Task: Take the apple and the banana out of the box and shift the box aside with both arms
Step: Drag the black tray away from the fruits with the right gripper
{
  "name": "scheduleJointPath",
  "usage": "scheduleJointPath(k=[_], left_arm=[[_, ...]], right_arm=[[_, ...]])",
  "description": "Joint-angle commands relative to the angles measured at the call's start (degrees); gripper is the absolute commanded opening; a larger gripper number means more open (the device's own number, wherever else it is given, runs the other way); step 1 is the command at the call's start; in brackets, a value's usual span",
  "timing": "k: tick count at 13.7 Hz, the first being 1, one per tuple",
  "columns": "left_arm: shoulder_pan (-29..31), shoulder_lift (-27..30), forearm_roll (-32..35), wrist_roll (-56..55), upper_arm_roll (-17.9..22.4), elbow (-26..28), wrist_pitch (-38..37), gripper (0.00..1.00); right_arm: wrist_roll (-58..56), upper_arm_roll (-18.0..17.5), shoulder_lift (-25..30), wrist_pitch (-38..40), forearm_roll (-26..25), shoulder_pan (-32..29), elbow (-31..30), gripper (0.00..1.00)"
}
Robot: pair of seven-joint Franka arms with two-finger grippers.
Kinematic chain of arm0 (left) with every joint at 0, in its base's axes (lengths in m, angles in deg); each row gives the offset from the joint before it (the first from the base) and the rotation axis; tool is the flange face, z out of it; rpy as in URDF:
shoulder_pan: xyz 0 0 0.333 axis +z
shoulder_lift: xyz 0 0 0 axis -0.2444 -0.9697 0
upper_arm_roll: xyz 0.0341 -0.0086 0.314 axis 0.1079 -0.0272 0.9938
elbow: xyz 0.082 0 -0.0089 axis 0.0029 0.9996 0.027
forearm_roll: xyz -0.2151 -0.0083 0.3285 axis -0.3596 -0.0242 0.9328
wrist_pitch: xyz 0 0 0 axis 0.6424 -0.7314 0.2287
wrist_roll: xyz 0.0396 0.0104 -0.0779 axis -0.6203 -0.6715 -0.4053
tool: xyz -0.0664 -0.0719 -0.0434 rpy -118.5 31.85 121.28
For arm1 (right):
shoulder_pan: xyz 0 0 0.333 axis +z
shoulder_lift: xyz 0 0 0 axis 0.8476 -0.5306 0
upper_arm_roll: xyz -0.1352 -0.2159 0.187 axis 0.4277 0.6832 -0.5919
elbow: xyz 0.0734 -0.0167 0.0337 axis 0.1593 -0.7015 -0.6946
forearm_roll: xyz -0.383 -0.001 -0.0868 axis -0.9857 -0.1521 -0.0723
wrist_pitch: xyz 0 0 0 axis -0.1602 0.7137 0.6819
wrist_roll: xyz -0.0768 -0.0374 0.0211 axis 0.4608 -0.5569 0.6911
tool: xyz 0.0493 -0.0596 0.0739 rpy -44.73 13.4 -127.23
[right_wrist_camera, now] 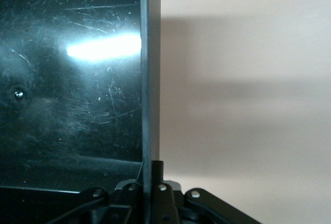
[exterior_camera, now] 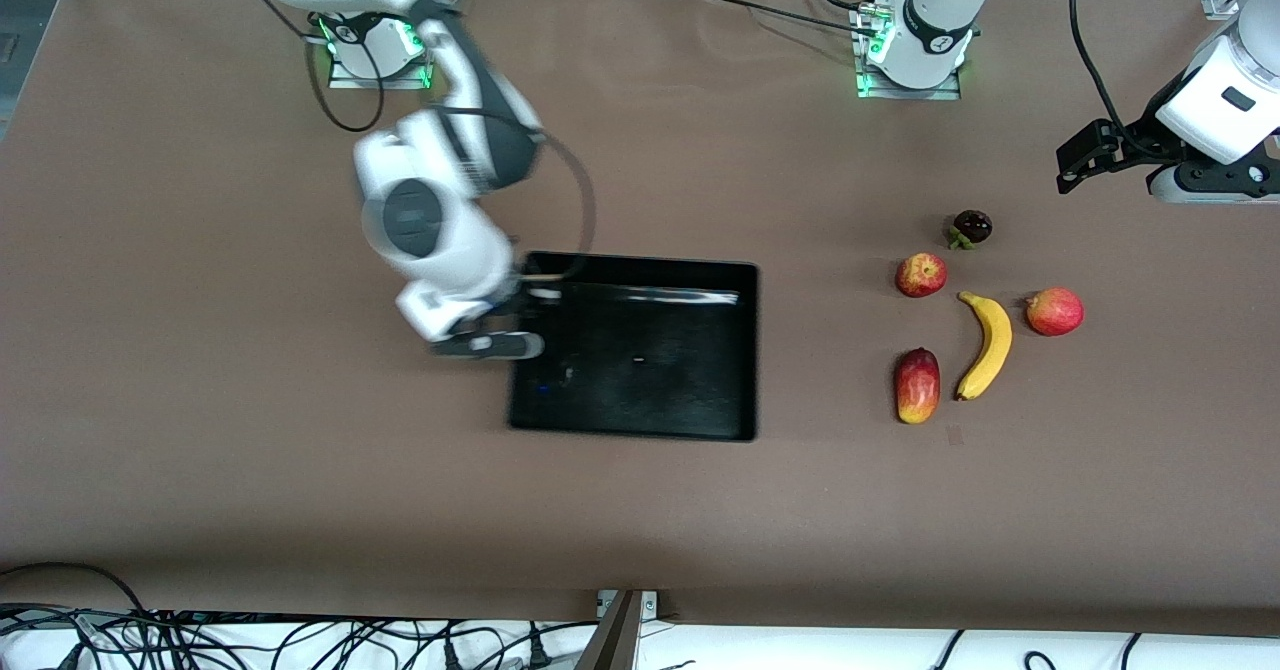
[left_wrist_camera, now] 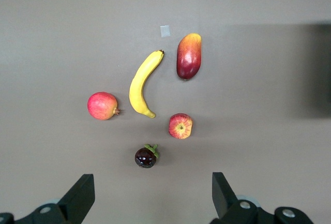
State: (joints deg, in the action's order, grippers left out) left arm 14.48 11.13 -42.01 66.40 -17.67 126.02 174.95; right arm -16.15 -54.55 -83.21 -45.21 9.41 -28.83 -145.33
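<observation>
Box [exterior_camera: 640, 350] is empty. Right gripper [exterior_camera: 520, 300] is clamped on the box's wall at the right arm's end, to carry it. Apple [exterior_camera: 921, 275] and banana [exterior_camera: 988, 344] lie out toward the left arm's end. Left gripper [left_wrist_camera: 152, 195], fingers spread, waits above them.

box [exterior_camera: 640, 350] mid-table | apple [exterior_camera: 921, 275], banana [exterior_camera: 987, 345] on table toward left arm's end, well apart from box | apple farther from front camera than banana
</observation>
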Motion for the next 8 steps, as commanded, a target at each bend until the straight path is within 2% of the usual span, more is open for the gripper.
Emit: scheduleJointPath(k=[1,6,8], left_arm=[[-0.51,-0.26,-0.35,-0.25,0.26,-0.83,-0.99,1.0],[-0.51,-0.26,-0.35,-0.25,0.26,-0.83,-0.99,1.0],[-0.51,-0.26,-0.35,-0.25,0.26,-0.83,-0.99,1.0]], right_arm=[[-13.07,5.64,2.34,4.84,2.24,-3.54,-2.19,0.0],[-33.82,18.13,3.22,1.27,2.24,-4.6,-10.27,0.0],[-38.69,21.12,3.75,-3.47,3.03,-4.78,-15.1,0.0]])
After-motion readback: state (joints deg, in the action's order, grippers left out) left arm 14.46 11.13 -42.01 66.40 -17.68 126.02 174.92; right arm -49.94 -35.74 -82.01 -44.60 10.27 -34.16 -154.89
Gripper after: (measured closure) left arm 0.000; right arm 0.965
